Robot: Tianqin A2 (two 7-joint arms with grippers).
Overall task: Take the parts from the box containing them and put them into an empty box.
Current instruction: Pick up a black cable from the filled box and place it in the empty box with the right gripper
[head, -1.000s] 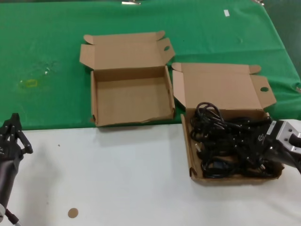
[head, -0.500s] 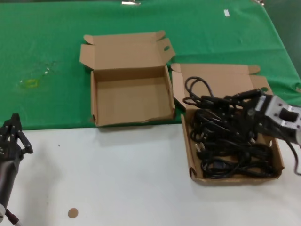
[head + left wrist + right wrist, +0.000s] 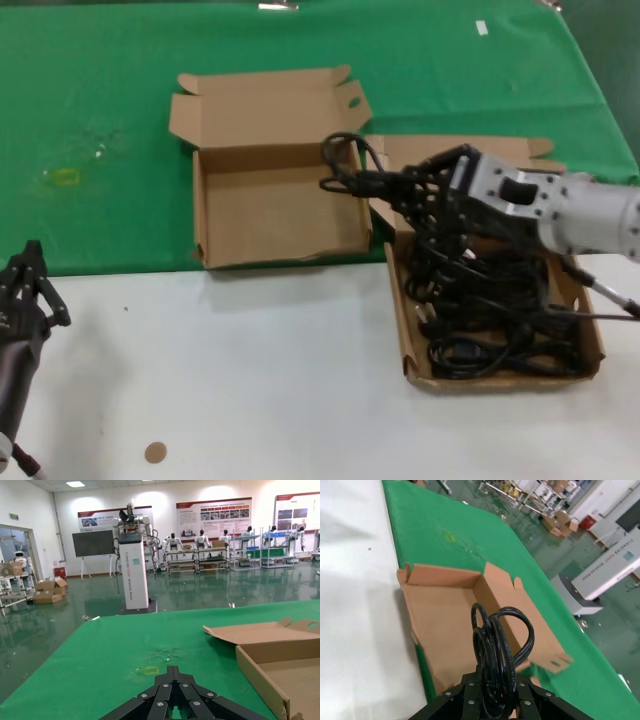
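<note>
Your right gripper [image 3: 437, 190] is clamped on a cord bundle [image 3: 362, 176] — black loops stick out past the fingers toward the left. It hangs in the air over the gap between the two boxes, its leading loop already above the right edge of the empty box [image 3: 215, 215]. In the right wrist view the cord [image 3: 499, 645] rises in curled loops from between the closed fingers, with the open empty box [image 3: 437, 605] below and beyond it.

The rest of the cords [image 3: 495, 315] sit tangled in the full box [image 3: 408, 340] on the white table [image 3: 250, 370], below the right arm; some strands trail up from the pile toward the held bundle. The empty box lies on the green cloth [image 3: 100, 90], lid folded back, just beside the full one.

Left gripper [image 3: 25, 290] is parked low at your left over the white table, touching nothing — fingers closed together in the left wrist view [image 3: 172, 700]. A small brown disc [image 3: 154, 452] lies on the table near it.
</note>
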